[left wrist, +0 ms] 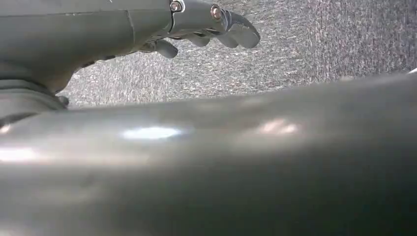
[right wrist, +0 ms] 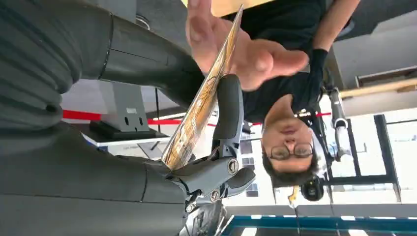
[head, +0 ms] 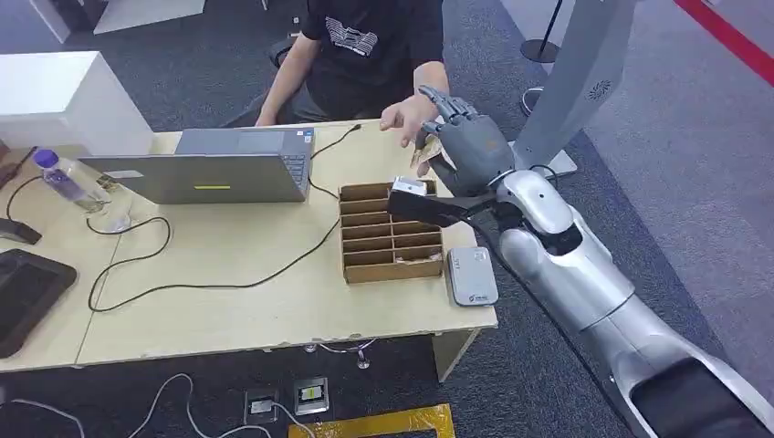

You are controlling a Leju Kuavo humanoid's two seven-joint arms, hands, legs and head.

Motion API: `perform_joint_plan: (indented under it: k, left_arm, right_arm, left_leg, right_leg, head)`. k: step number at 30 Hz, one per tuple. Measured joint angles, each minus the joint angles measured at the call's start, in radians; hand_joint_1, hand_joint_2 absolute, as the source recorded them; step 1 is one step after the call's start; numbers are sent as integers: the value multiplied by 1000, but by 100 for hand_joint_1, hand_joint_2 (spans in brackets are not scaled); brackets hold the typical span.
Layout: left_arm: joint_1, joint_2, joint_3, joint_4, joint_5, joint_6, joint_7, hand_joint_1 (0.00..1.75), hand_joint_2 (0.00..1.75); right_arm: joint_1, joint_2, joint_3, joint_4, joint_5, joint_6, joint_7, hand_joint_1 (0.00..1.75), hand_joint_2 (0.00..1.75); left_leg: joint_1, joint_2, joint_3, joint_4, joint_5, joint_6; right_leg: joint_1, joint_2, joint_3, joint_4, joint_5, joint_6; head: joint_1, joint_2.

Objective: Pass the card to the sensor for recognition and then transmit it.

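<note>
— Where's the card [right wrist: 204, 96]?
— In the right hand [head: 461, 137], raised past the table [head: 228, 301] edge at two o'clock from the divided box [head: 391, 233]. A person's hand [head: 404, 117] touches it.
— Looks?
— Thin, golden-brown, patterned.
— Grip?
— Thumb and fingers [right wrist: 228, 108] pinch it. Left hand [left wrist: 206, 24] curled, holding nothing.

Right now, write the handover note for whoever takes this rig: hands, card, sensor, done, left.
Right hand: raised past the table's far right corner, holding the card between thumb and fingers.
Left hand: hangs over the carpet, fingers curled, holding nothing.
Person's hand: reaching in, right at the card; contact looks likely but unclear.
Sensor: lies flat on the table, beside the cardboard tray.
Done: card picked up and offered. Whether it was scanned cannot be told.
Left: release once the person grips it.
</note>
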Motion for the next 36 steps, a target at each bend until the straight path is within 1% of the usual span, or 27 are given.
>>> perform_joint_plan:
  k: [5,8,13,14,15,18,22,23,26,27,32,34,36]
  left_arm:
    - [-4,-1,0,0,-2,-6,5,0,0]
    - [-10,-3,0,0,-2,-9,8,0,0]
    - [-11,-3,-3,0,-2,-10,13,0,0]
    - [-10,-3,-6,0,-1,-10,14,0,0]
    - [-10,-3,-8,0,-1,-10,14,0,0]
    - [-10,-3,-16,0,-1,-10,15,0,0]
    - [-10,-3,-19,0,-1,-10,18,0,0]
    - [-10,-3,-19,0,-1,-10,19,0,0]
    - [-10,-3,-21,0,-2,-10,20,0,0]
    - [-10,-3,-22,0,-1,-10,20,0,0]
    - [-8,-2,-22,0,3,-8,20,0,0]
    - [-8,-2,-22,0,10,-9,20,0,0]
    - [-4,-2,-22,0,17,-8,19,0,0]
  right_arm:
    - [-12,37,6,72,4,-11,-3,175,175]
    - [-25,67,14,135,14,-32,-10,175,175]
    - [-43,99,19,231,17,-45,-30,175,175]
    - [-45,103,21,245,17,-48,-30,108,175]
    - [-49,105,23,256,17,-51,-31,0,175]
    - [-55,120,24,311,17,-66,-35,0,175]
    - [-55,126,26,344,17,-96,-39,0,175]
    - [-55,128,26,351,15,-95,-40,0,0]
    - [-55,128,29,365,-2,-84,-41,0,0]
    - [-55,128,29,368,-7,-83,-41,0,175]
    - [-53,128,29,370,-40,-81,-37,0,175]
    - [-46,125,26,359,-73,-69,-11,0,175]
    - [-24,109,17,325,-112,-52,31,0,175]
  left_leg:
    - [0,0,0,0,0,0]
    - [0,0,0,0,0,0]
    - [0,0,0,0,0,0]
    - [0,0,0,0,0,0]
    - [0,0,0,0,0,0]
    - [0,0,0,0,0,0]
    - [0,0,0,0,0,0]
    - [0,0,0,0,0,0]
    - [0,0,0,0,0,0]
    - [0,0,0,0,0,0]
    - [0,0,0,0,0,0]
    - [0,0,1,0,0,0]
    - [0,1,1,0,0,0]
  right_leg:
    - [0,1,-1,0,0,0]
    - [0,1,-1,0,0,0]
    - [0,1,-1,0,0,0]
    - [0,0,-1,0,0,0]
    - [0,0,-1,0,0,0]
    - [0,1,-1,0,0,0]
    - [0,1,-1,0,0,0]
    - [0,1,-1,0,0,0]
    - [0,1,-1,0,0,0]
    - [0,1,-1,0,0,0]
    - [0,1,-1,0,0,0]
    - [0,1,-1,0,0,0]
    - [0,1,-1,0,0,0]
  head:
    - [0,0]
    - [0,0]
    - [0,0]
    - [0,0]
    - [0,0]
    - [0,0]
    - [0,0]
    - [0,0]
    - [0,0]
    - [0,0]
    - [0,0]
    - [0,0]
    - [0,0]
